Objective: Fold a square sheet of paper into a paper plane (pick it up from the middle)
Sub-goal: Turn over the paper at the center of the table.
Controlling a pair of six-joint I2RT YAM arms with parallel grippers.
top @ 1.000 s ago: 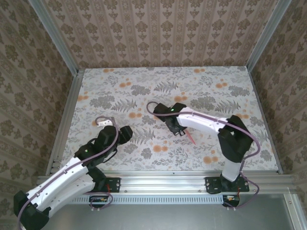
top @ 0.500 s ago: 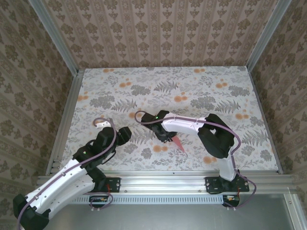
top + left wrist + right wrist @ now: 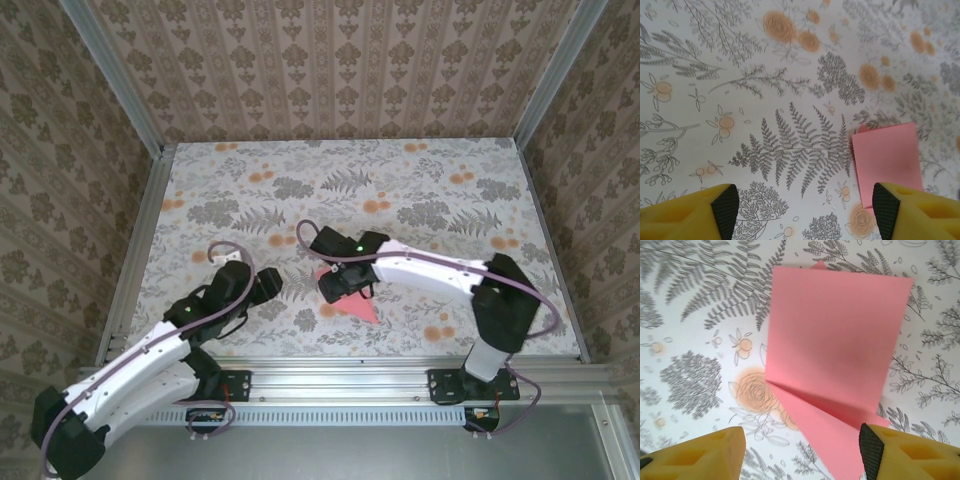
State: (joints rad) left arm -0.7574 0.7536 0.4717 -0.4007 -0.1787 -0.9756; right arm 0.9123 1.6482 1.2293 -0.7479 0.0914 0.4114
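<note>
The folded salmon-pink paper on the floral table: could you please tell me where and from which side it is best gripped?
Likely at the crease, where the square flap meets the pointed part of the folded salmon-pink paper: that ridge seems slightly raised, while the rest lies flat on the floral table. Come from above with the right gripper, whose open fingers straddle it.

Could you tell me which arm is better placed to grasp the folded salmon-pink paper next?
Probably right: the right gripper, open, hangs directly over the folded salmon-pink paper; the left gripper sits off to its side.
</note>
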